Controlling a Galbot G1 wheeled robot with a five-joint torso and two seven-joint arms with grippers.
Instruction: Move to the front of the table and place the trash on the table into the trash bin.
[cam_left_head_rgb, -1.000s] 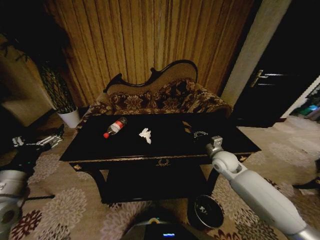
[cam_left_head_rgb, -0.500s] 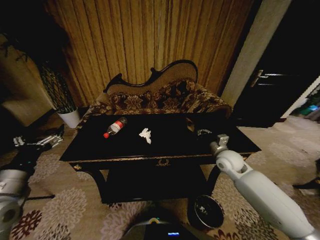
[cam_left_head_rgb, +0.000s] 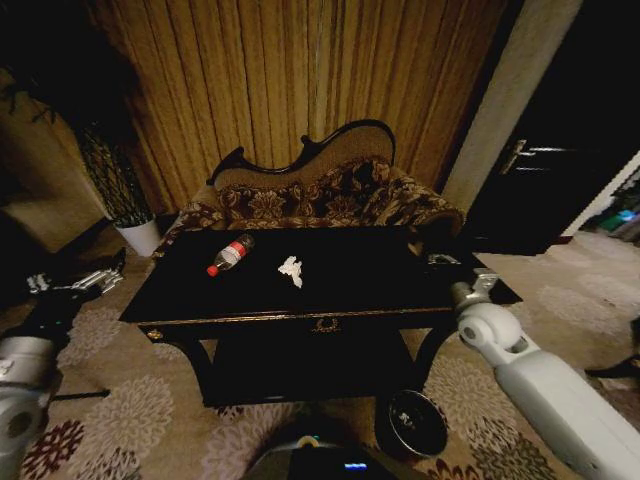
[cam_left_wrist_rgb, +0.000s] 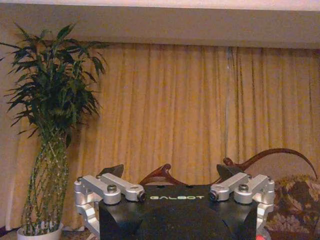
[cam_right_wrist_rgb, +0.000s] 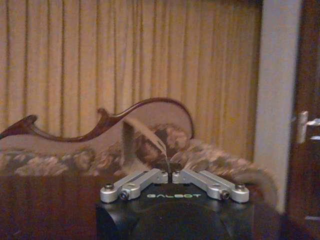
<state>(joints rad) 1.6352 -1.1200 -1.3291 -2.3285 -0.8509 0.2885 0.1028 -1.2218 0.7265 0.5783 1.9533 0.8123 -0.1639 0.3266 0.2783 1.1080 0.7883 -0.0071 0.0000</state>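
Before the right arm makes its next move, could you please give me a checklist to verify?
1. Right gripper shut on the thin wrapper: ok.
2. Right gripper above the trash bin: not ok; it hangs over the right end of the table, and the bin stands on the floor nearer the robot.
3. Bin upright, mouth open: ok.
4. Left gripper open, off the table's left end: ok.
5. Table free of trash: not ok; bottle and crumpled paper lie there.
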